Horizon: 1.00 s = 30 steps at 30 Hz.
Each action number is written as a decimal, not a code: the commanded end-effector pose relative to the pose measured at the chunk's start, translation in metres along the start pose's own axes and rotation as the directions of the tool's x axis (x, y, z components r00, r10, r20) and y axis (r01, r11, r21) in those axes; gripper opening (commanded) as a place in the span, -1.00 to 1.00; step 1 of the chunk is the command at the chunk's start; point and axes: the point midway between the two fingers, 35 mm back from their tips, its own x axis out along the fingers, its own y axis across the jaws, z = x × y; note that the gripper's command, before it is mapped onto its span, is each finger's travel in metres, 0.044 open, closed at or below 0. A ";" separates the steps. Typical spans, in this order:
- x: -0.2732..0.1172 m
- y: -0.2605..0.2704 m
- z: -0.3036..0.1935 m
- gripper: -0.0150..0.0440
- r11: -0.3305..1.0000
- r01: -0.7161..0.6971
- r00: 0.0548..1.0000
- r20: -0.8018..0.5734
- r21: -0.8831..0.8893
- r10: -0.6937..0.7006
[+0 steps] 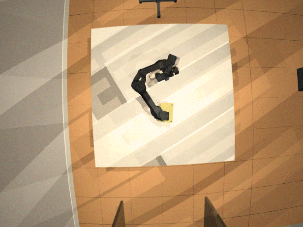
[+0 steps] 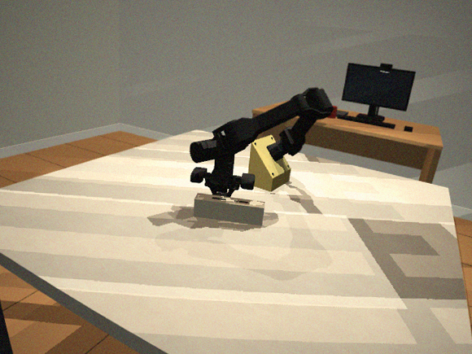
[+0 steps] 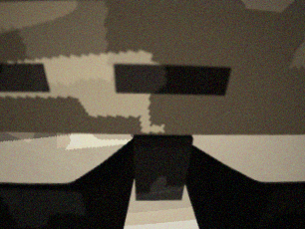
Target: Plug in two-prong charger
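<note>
Yellow mount (image 2: pixel 267 163) behind power strip (image 2: pixel 229 209)

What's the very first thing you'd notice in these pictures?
The black robot arm bending over the middle of the white table. Its gripper presses a dark charger down onto the grey power strip. Behind the arm, its yellow base block stands out too.

Top cam sat high overhead, looking straight down on the whole surface (image 1: pixel 196 73). Exterior cam stood off one corner, low and oblique, mid-range. Wrist cam looked along the pincer (image 3: pixel 162 169), very close, probably at the strip (image 2: pixel 229 208). All shared that spot.
</note>
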 end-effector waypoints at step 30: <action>-0.001 0.000 0.015 -0.49 1.000 0.001 1.000 0.007 0.001 -0.001</action>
